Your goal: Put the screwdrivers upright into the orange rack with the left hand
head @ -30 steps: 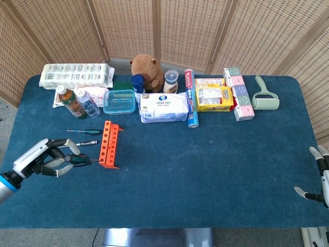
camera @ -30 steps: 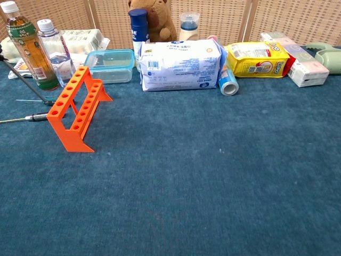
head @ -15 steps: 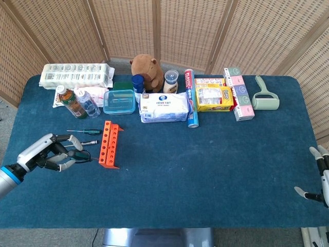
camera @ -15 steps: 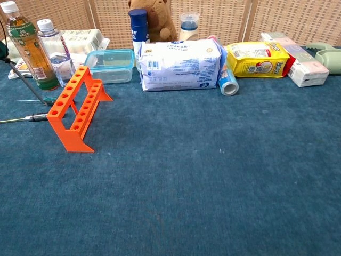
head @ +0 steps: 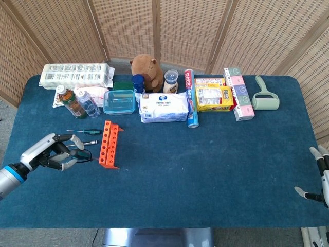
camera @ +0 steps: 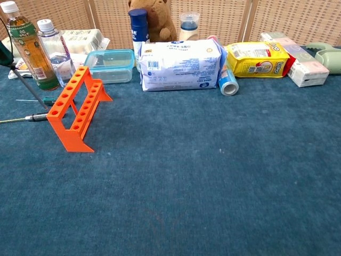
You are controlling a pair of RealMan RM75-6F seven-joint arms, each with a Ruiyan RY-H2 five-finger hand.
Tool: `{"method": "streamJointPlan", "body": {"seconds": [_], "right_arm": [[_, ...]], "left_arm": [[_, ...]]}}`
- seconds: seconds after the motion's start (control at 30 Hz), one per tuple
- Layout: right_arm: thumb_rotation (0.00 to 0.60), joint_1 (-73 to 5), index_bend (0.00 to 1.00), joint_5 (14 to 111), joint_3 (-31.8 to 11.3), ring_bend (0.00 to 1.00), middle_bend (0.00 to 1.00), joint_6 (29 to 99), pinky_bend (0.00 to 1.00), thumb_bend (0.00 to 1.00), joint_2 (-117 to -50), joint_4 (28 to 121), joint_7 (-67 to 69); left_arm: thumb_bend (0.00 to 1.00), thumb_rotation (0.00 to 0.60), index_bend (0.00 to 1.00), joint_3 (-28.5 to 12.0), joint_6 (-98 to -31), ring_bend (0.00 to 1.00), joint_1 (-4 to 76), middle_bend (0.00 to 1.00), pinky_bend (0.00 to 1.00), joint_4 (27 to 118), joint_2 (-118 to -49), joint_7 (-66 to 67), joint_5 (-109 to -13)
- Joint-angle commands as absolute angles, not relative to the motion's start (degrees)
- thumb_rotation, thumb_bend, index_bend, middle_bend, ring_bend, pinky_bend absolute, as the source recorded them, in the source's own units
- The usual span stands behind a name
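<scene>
The blue tabletop (head: 205, 170) carries the orange rack (head: 108, 144), which stands left of centre with its holes up. The left hand (head: 51, 154) hovers just left of it, fingers curled around a dark-handled screwdriver (head: 79, 153). Two more screwdrivers (head: 82, 132) lie flat behind that hand. At the right edge, the right hand (head: 320, 177) rests with fingers spread, holding nothing.

Head view: high, looking steeply down on the whole bench (head: 205, 170). Chest view: low and close, facing its far edge. Both share the orange rack (head: 108, 144) (camera: 76, 108).
</scene>
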State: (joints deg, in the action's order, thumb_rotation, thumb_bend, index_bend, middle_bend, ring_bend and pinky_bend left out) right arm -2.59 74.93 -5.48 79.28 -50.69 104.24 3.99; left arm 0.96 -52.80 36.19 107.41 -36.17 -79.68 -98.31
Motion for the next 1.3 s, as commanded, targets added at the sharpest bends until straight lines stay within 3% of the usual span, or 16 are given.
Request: {"method": "streamJointPlan", "body": {"seconds": [0.03,1.3], "right_arm": [[0.6,-2.6,0.05,75.0,-5.5,0.0,0.0,79.3,0.0,0.0,-50.7,104.2,4.0],[0.6,-2.5,0.05,75.1,-5.4,0.0,0.0,79.3,0.0,0.0,-50.3,104.3,4.6]], "left_arm": [[0.49,0.6,0.56,1.1,-52.8,0.96,36.2,1.0,1.0,107.4,-36.3,-79.9,-98.2],[0.49,0.6,0.55,1.3,-50.8,0.96,37.5,1.0,1.0,107.1,-38.3,-76.1,-95.0]]}}
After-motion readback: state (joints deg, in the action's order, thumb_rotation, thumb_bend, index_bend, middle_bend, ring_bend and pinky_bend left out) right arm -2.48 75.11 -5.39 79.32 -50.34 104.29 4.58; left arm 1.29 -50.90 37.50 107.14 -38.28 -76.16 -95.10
